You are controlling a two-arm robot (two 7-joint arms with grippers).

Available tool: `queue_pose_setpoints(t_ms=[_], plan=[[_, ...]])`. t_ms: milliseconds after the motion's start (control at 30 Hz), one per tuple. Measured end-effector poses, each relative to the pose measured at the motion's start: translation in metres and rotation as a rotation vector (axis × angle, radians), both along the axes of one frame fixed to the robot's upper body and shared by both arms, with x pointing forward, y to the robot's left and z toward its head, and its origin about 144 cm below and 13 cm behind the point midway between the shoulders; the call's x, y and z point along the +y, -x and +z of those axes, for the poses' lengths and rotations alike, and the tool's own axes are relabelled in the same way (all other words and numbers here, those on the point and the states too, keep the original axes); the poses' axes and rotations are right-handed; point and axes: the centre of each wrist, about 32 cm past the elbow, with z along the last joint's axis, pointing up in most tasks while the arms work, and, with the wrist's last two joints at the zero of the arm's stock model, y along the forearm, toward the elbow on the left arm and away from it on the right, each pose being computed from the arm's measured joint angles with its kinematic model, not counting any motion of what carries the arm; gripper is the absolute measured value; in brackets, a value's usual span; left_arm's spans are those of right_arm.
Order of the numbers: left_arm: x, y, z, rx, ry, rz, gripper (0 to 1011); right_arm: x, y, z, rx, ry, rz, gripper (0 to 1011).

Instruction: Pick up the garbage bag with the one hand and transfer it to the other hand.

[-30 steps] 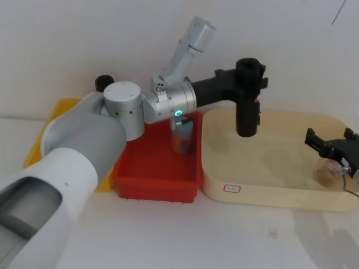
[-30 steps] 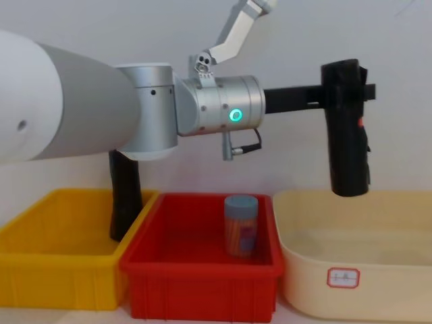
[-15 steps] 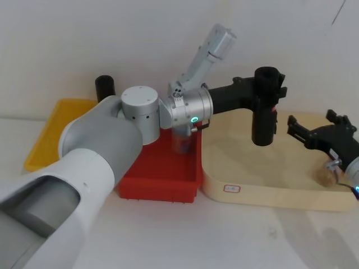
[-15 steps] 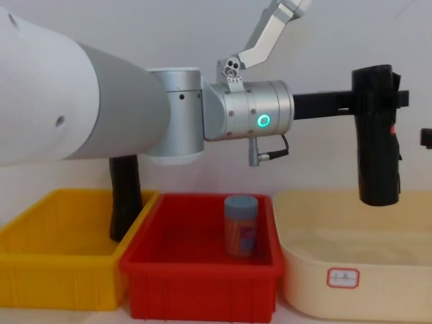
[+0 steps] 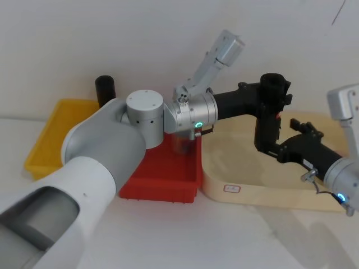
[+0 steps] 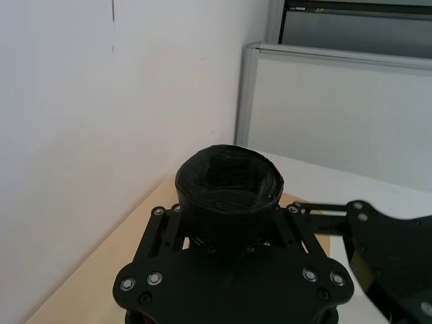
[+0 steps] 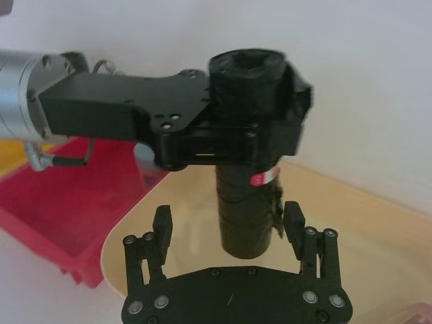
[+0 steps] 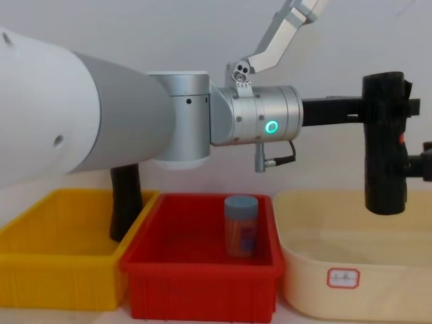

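The garbage bag (image 5: 267,120) (image 8: 385,158), a matte black roll, hangs upright above the cream tray. My left gripper (image 5: 275,92) (image 8: 390,104), with the green ring, is shut on the bag's upper part. The roll's top end (image 6: 229,185) shows just past the gripper's body in the left wrist view. My right gripper (image 5: 286,140) (image 7: 227,219), with the blue ring, is open. Its fingers (image 7: 291,217) stand on either side of the bag's lower part (image 7: 248,209) with gaps to it. In the chest view the right gripper (image 8: 425,165) peeks in at the right edge beside the bag.
A cream tray (image 5: 247,188) (image 8: 351,270) lies below the bag. To its left sits a red bin (image 5: 160,193) (image 8: 202,266) holding a blue-grey jar (image 8: 241,226). A yellow bin (image 5: 42,151) (image 8: 54,270) with another black roll (image 5: 105,88) (image 8: 126,202) is far left.
My left arm carried the bag to the right. My right gripper rose from the tray and moved left, bringing its open fingers around the bag's lower part.
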Motion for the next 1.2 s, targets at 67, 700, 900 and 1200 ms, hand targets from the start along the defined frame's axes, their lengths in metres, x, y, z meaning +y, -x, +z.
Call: queue_pose_setpoints(t_ms=[67, 700, 900, 1200], plan=[[0.000, 0.001, 0.000, 0.000, -0.003, 0.000, 466, 0.001, -0.002, -0.001, 0.013, 0.011, 0.016, 1000], [0.006, 0.011, -0.006, -0.001, -0.021, 0.003, 466, 0.008, -0.022, -0.010, 0.055, 0.050, 0.031, 1000], [0.008, 0.014, -0.008, 0.003, -0.020, 0.010, 466, 0.010, -0.029, -0.015, 0.072, 0.047, 0.035, 1000], [0.009, 0.017, -0.009, 0.002, -0.009, 0.024, 466, 0.014, -0.036, -0.019, 0.087, 0.039, 0.047, 955]])
